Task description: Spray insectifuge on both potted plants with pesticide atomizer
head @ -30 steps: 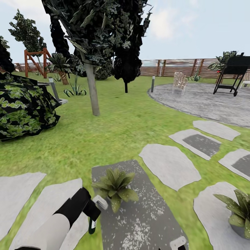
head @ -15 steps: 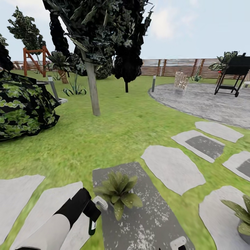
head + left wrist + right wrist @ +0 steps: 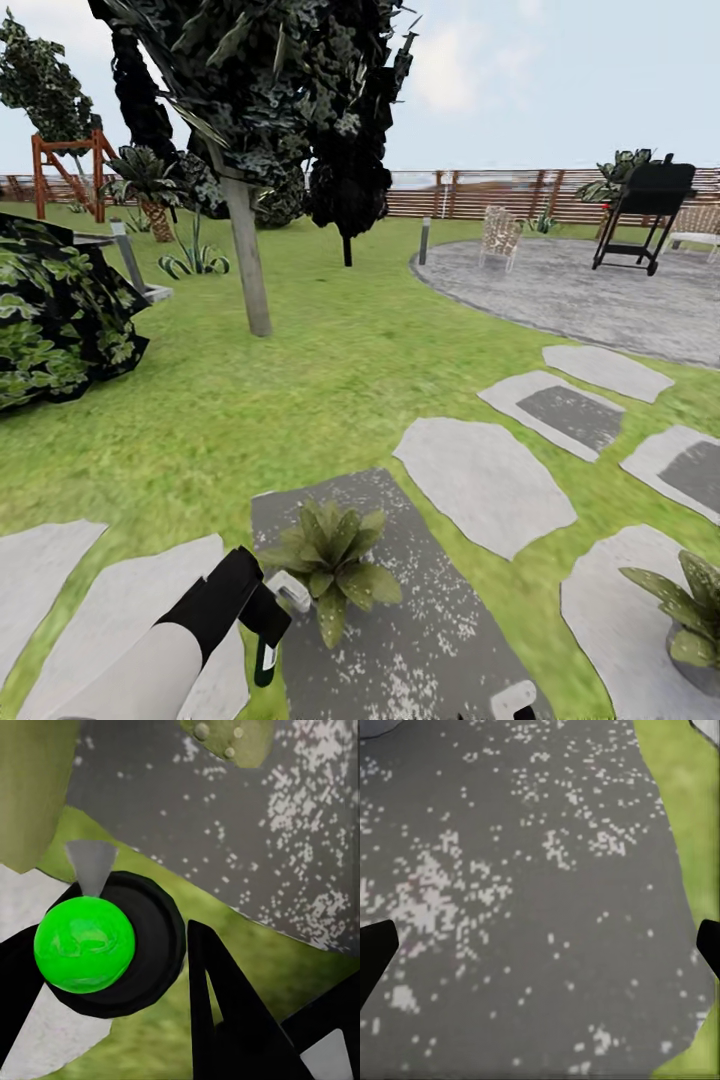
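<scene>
Pesticide atomizer [image 3: 266, 655] upright, nozzle toward potted plant [image 3: 332, 555]

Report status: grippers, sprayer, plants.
Left gripper shut on dark green-black spray bottle, beside near green rosette plant. Right gripper jaws open over speckled dark grey stone. Second rosette plant at right; nothing between.

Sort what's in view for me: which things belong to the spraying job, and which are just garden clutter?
Job:
- atomizer, held in the left hand
- near plant, on the dark stone
- second plant, on a pale stone at the right

Clutter:
- grill and chair on the paved circle
- striped bush
- tree
- fence
</scene>
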### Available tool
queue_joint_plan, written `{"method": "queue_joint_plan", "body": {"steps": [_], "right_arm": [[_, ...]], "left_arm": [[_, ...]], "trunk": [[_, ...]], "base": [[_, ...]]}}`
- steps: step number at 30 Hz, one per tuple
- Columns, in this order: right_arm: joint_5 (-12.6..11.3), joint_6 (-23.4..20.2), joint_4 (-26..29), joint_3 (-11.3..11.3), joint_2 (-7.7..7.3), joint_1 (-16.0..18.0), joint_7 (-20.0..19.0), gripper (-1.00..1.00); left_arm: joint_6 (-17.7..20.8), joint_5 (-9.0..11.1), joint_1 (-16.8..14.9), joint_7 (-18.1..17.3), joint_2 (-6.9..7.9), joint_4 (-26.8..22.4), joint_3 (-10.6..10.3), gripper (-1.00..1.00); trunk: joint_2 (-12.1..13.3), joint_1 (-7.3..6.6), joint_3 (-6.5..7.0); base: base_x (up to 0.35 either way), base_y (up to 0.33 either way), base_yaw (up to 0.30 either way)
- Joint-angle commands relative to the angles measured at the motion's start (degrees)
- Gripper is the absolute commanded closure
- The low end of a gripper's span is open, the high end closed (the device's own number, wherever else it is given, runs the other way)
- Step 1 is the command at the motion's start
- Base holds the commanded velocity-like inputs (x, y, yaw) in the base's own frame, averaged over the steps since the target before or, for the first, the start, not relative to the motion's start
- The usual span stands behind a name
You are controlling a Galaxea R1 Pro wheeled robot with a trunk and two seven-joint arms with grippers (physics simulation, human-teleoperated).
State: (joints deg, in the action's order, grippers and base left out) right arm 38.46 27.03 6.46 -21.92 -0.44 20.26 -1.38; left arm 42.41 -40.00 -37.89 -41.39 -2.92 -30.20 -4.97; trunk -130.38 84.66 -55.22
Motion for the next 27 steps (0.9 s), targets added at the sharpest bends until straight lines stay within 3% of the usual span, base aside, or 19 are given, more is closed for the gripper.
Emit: {"method": "queue_joint_plan", "body": {"steps": [1, 11, 24, 27], "right_arm": [[0.4, 0.2, 0.0, -0.5, 0.0, 0.0, -0.1, -1.0], [0.4, 0.2, 0.0, -0.5, 0.0, 0.0, -0.1, -1.0], [0.4, 0.2, 0.0, -0.5, 0.0, 0.0, -0.1, -1.0], [0.4, 0.2, 0.0, -0.5, 0.0, 0.0, -0.1, -1.0]], "left_arm": [[0.1, -0.6, 0.0, -0.5, 0.01, -0.1, 0.0, 1.0], [0.1, -0.6, 0.0, -0.5, 0.02, -0.1, 0.0, 1.0], [0.5, -0.4, 0.0, -0.5, 0.29, 0.0, 0.1, 1.0], [1.7, -0.3, 0.6, -0.5, 0.5, 3.4, 0.1, 1.0]], "trunk": [[0.0, -0.01, -0.05], [0.0, -0.01, -0.05], [0.0, -0.01, -0.05], [0.0, -0.01, -0.05]], "base": [[-0.153, 0.0, -0.05], [-0.283, 0.0, -0.005], [-0.013, 0.0, 0.0], [0.0, 0.0, 0.0]]}}
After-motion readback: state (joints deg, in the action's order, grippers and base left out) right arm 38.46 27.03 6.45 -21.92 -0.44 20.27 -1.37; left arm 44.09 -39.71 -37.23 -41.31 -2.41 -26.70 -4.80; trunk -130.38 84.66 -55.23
